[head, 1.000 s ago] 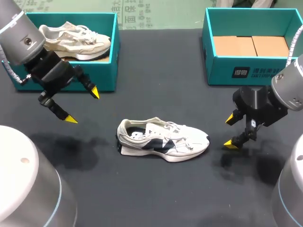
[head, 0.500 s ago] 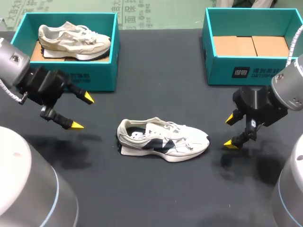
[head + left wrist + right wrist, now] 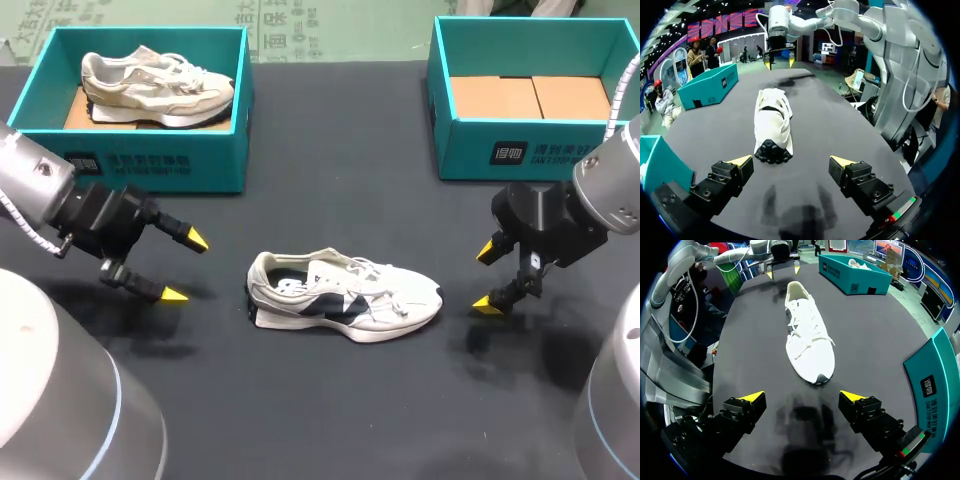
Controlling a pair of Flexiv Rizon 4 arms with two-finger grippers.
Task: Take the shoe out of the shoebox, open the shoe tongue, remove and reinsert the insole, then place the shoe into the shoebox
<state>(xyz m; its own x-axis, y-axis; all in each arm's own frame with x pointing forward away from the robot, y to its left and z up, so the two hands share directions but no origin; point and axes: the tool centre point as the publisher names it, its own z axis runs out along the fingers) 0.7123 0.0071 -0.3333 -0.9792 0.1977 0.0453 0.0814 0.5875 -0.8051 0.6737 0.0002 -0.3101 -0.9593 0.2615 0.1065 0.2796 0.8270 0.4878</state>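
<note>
Shoe [image 3: 345, 296] on counter [image 3: 330, 400]: light, soft upper, stiffer heel; grab heel collar. Both claws [image 3: 185, 266] [image 3: 488, 279] apart, empty.

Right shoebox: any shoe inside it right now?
No. The right shoebox holds only brown cardboard; the white shoe lies out on the table.

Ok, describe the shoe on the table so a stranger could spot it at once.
On the black table, look in the open middle, between the left hand and right hand. The shoe lies there, toe toward the right hand. It is white with a dark side panel, unlike the beige shoe inside the left box.
</note>
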